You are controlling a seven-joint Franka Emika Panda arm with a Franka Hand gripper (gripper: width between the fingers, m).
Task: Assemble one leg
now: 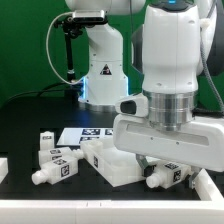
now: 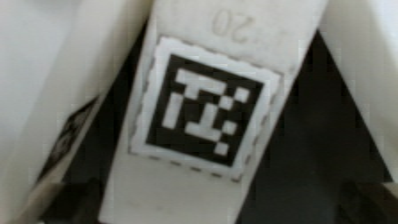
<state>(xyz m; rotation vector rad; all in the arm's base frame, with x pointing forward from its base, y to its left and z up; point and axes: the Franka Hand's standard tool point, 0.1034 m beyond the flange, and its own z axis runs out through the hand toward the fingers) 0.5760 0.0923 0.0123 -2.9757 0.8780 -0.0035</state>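
Observation:
In the wrist view a white leg [image 2: 205, 105] with a black-and-white tag fills the frame from end to end, very close to the camera. My gripper [image 2: 222, 70] has its dark fingers [image 2: 342, 140] open on both sides of the leg, not yet shut on it. In the exterior view the wrist's big white body [image 1: 165, 135] has the fingers and the leg showing below it. It hangs low beside the white square tabletop [image 1: 112, 162]. Loose legs lie at the exterior view's left [image 1: 55, 170] and further back [image 1: 48, 140].
The marker board [image 1: 85, 133] lies flat behind the tabletop. The arm's white base [image 1: 100, 70] stands at the back, with a black stand [image 1: 65, 50] beside it. A white part edge [image 1: 3, 168] shows at the far left.

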